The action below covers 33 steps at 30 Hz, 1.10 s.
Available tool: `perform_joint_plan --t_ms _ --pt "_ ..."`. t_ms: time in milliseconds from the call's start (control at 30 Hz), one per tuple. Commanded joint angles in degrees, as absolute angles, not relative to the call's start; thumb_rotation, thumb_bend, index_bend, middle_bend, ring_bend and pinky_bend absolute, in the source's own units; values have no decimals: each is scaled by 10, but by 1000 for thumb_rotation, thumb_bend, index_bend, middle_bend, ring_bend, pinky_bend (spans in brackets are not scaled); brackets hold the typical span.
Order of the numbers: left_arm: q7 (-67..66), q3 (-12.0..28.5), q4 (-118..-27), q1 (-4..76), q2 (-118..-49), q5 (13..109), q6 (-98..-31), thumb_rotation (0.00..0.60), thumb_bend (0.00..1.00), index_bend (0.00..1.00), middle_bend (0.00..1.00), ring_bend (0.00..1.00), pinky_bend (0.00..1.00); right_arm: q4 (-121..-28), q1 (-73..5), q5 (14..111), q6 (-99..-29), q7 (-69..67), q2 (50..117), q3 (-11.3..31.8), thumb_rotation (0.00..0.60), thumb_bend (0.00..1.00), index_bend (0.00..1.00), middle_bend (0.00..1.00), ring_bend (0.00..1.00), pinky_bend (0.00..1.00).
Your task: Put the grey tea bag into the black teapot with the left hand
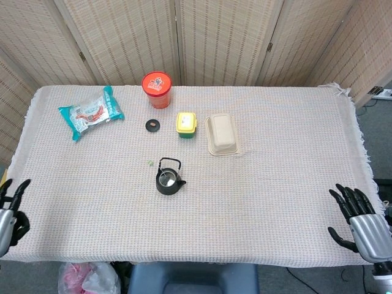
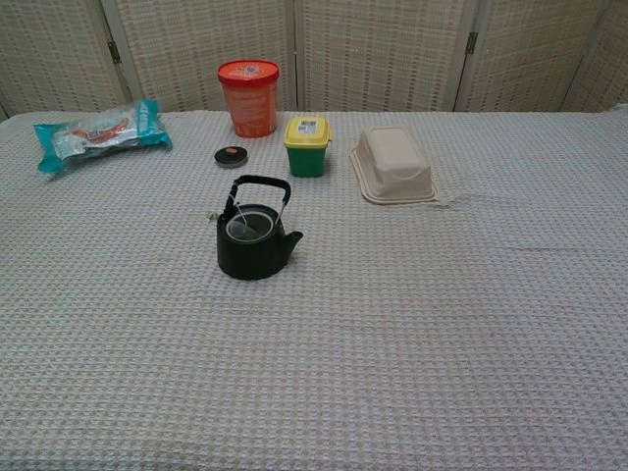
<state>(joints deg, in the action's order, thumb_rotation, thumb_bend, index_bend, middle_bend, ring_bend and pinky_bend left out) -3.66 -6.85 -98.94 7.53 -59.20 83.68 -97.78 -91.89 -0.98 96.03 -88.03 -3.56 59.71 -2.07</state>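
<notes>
The black teapot stands open near the middle of the table, its handle up. Inside it lies the grey tea bag, and a thin string runs over the rim to a small green tag on the cloth at its left. My left hand hangs off the table's near left edge, fingers spread and holding nothing. My right hand is off the near right edge, fingers apart and empty. Neither hand shows in the chest view.
At the back stand a red tub, a small black lid, a yellow-lidded green box and a beige container. A teal snack packet lies at the back left.
</notes>
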Motion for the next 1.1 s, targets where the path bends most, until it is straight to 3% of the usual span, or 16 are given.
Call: perform_joint_plan --t_ms 33,267,667,733,800,933,1100 --pt "-9 -70 -901 25 -658 809 -1000 600 204 0 0 0 226 -924 -14 951 -871 -23 601 -17 600 240 0 0 0 0" --pt "67 -63 -850 33 -655 815 -928 600 148 0 0 0 204 -931 -16 939 -861 3 608 -14 600 242 0 0 0 0" --pt "9 -43 -869 24 -663 854 -942 600 139 0 0 0 191 -927 -4 937 -886 -7 605 -12 600 242 0 0 0 0" --pt "24 -41 -872 25 -664 872 -948 562 118 0 0 0 172 -927 -4 936 -886 -8 605 -11 600 242 0 0 0 0" --pt "52 -38 -866 28 -665 873 -938 415 87 0 0 0 156 -929 -6 936 -884 -6 606 -10 600 242 0 0 0 0" --pt "102 -35 -860 28 -660 873 -922 235 16 0 0 0 149 -931 -8 940 -880 3 608 -11 600 242 0 0 0 0" --pt "87 -32 -853 22 -663 877 -924 233 0 0 0 0 149 -931 -6 947 -885 7 609 -14 600 242 0 0 0 0"
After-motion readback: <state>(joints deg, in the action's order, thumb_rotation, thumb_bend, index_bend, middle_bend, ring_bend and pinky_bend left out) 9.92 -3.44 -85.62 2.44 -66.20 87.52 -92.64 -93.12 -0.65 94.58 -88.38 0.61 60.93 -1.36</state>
